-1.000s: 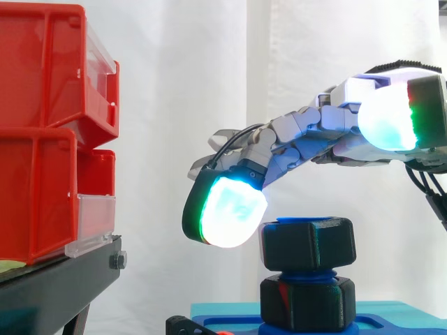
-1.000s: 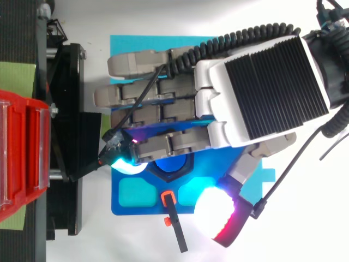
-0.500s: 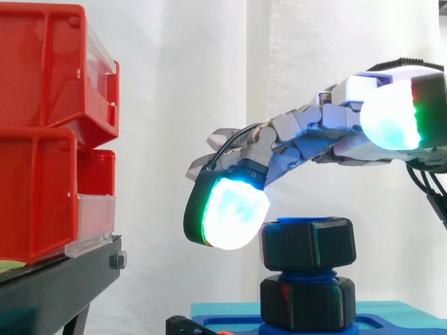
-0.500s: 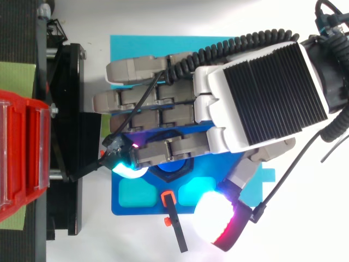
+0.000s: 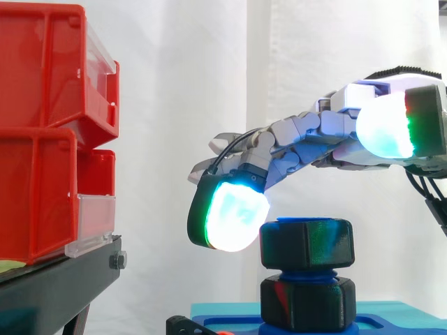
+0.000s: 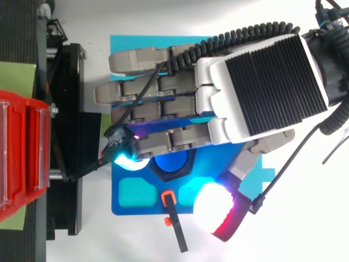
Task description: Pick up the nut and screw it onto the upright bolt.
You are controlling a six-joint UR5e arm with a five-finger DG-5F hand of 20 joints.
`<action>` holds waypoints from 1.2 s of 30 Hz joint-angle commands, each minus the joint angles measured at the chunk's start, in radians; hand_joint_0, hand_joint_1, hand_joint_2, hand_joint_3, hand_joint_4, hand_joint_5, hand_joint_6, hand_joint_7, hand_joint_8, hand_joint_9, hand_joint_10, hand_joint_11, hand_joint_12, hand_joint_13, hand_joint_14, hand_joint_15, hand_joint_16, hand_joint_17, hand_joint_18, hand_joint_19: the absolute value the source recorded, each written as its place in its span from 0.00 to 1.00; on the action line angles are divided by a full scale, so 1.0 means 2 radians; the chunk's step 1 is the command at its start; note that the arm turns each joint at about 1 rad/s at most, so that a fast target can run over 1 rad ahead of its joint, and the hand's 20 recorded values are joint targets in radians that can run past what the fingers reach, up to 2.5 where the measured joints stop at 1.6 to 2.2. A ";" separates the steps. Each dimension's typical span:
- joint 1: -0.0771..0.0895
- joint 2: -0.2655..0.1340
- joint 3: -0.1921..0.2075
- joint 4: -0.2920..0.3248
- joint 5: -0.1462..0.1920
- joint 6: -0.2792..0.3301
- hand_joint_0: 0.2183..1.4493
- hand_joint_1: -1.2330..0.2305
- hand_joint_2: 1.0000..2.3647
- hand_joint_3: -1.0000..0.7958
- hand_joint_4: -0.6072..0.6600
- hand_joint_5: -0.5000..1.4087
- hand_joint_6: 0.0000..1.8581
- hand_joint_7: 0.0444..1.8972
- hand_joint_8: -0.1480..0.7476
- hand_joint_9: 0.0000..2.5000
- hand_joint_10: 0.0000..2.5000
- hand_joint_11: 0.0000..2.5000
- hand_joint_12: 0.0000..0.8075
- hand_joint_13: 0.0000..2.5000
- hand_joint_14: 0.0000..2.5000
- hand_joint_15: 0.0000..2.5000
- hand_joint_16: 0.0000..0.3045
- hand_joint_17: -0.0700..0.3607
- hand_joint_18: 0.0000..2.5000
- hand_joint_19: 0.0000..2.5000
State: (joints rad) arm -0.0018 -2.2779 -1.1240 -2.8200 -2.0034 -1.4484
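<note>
The nut (image 5: 307, 243) sits on the bolt (image 6: 168, 162), under the hand (image 6: 256, 82), fingers straight, one pad (image 5: 234, 215) at the nut's left. Blue base (image 6: 117, 210) below the nut, curtain (image 5: 174, 105) behind.

"What does the hand (image 6: 262, 87) cover from above?"
"Just the back of the nut (image 5: 307, 244) and the bolt (image 6: 169, 164). Much of the blue shows."
"Do the fingers (image 5: 234, 216) touch the nut?"
"I cannot tell."
"And the red bins (image 5: 42, 139)?"
"Cut off at the left edge."

No writing or number is legible anywhere.
</note>
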 commanded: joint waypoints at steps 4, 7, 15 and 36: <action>-0.001 0.000 0.000 0.000 0.001 -0.002 0.17 0.83 0.00 0.28 0.67 0.21 0.27 0.50 0.49 0.21 0.00 0.00 0.43 0.05 0.00 0.00 0.15 0.40 0.00 0.00; -0.001 0.000 0.000 0.000 0.002 -0.003 0.17 0.82 0.00 0.28 0.67 0.22 0.27 0.53 0.49 0.24 0.00 0.00 0.39 0.07 0.00 0.00 0.14 0.38 0.00 0.00; -0.003 0.000 0.000 0.000 0.002 -0.001 0.17 0.81 0.00 0.28 0.68 0.23 0.27 0.59 0.50 0.27 0.00 0.00 0.35 0.11 0.00 0.00 0.12 0.36 0.03 0.00; -0.013 0.000 0.000 -0.002 -0.002 -0.001 0.20 0.80 0.00 0.28 0.62 0.29 0.27 0.80 0.46 0.48 0.00 0.00 0.27 0.25 0.00 0.00 0.08 0.30 0.14 0.00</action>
State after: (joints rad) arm -0.0252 -2.2778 -1.1244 -2.8239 -2.0064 -1.4516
